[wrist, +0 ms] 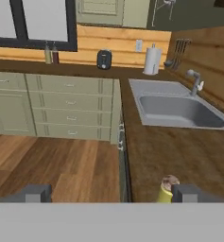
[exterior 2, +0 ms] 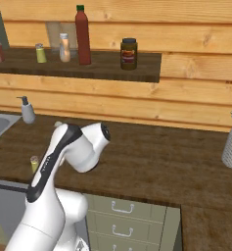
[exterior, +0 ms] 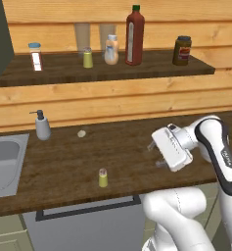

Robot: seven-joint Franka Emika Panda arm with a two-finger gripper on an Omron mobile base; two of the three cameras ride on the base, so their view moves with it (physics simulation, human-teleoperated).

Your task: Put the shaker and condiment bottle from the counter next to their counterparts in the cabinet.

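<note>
Two shakers face you: one [exterior: 103, 178] stands upright near the front edge of the desk [exterior: 117, 147], the other [exterior: 88, 58] up on the cabinet [exterior: 151, 68] shelf. Start with the desk itself, a long dark board with a steel sink [exterior: 5, 162] set into its left end. Your arm reaches over its right part, and the pincer [exterior: 155, 155] points left with its jaws spread wide, holding nothing, well apart from the desk shaker. Through the hand view you see that shaker [wrist: 167, 189] just beside the right fingertip [wrist: 186, 193], not between the tips. On the shelf, the red bottle [exterior: 134, 36] stands upright, tallest of the row, between a peach bottle [exterior: 111, 50] on its left and a brown jar [exterior: 182, 50] on its right. The shelf shaker sits just left of the peach bottle. A grey soap dispenser [exterior: 41, 125] stands at the back of the desk beside the sink.
</note>
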